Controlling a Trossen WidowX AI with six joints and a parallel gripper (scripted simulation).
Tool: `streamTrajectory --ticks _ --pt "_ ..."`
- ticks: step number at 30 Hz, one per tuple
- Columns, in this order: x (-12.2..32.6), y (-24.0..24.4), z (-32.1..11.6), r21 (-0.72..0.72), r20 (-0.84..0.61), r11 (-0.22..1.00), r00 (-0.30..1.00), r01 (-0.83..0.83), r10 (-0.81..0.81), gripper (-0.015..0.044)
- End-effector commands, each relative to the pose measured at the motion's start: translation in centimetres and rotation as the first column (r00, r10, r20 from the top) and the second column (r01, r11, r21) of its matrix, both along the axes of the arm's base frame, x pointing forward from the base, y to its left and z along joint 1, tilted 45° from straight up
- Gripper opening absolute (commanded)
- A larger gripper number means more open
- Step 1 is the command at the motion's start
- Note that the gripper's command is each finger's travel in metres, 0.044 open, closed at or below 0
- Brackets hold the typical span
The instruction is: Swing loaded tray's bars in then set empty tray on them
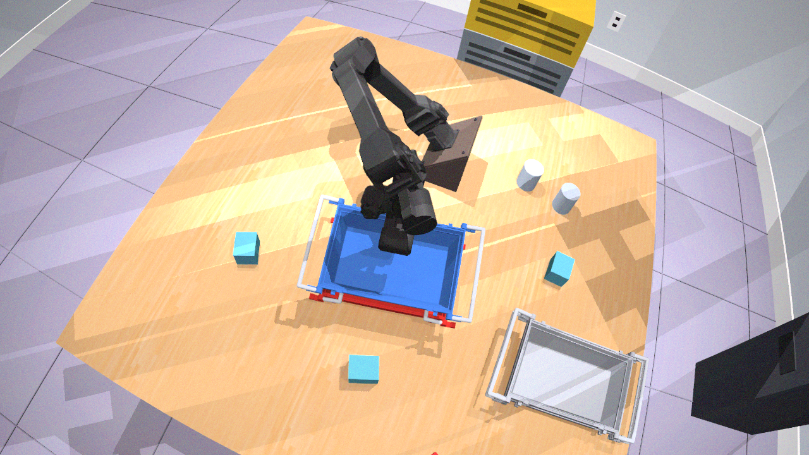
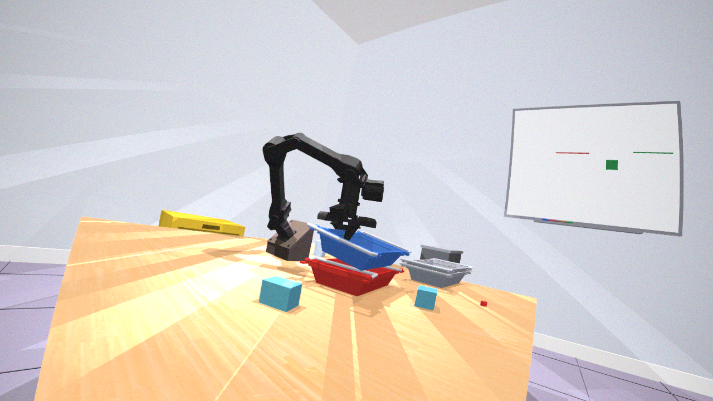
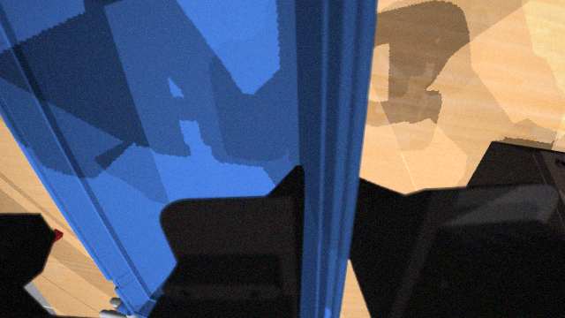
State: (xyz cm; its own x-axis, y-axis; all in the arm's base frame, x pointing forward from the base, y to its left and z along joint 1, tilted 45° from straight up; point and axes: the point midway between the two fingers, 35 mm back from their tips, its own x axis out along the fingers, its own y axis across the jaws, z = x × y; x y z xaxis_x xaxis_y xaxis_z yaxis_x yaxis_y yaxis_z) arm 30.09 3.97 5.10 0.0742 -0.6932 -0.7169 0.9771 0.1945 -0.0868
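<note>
Blue plastic tray (image 1: 418, 271) (image 2: 361, 244) (image 3: 229, 132), tilted, its wall pinched in the nearly closed black gripper (image 1: 390, 217) (image 2: 350, 233) (image 3: 312, 171): lower gently, levelling it over the red plastic tray's (image 1: 378, 305) (image 2: 343, 281) bars!

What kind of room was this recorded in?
Probably a classroom or training lab: a whiteboard hangs on the wall, a yellow drawer unit stands by the table, and a robot arm works at that table.
</note>
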Motion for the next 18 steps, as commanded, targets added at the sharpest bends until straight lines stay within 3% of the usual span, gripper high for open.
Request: streamTrajectory --ticks 1,18 --pt "-0.36 -0.58 -0.29 -0.002 -0.019 1.000 1.000 0.018 -0.018 0.0000" --pt "-0.44 -0.93 -0.67 -0.002 -0.015 1.000 1.000 0.014 -0.014 0.0000"
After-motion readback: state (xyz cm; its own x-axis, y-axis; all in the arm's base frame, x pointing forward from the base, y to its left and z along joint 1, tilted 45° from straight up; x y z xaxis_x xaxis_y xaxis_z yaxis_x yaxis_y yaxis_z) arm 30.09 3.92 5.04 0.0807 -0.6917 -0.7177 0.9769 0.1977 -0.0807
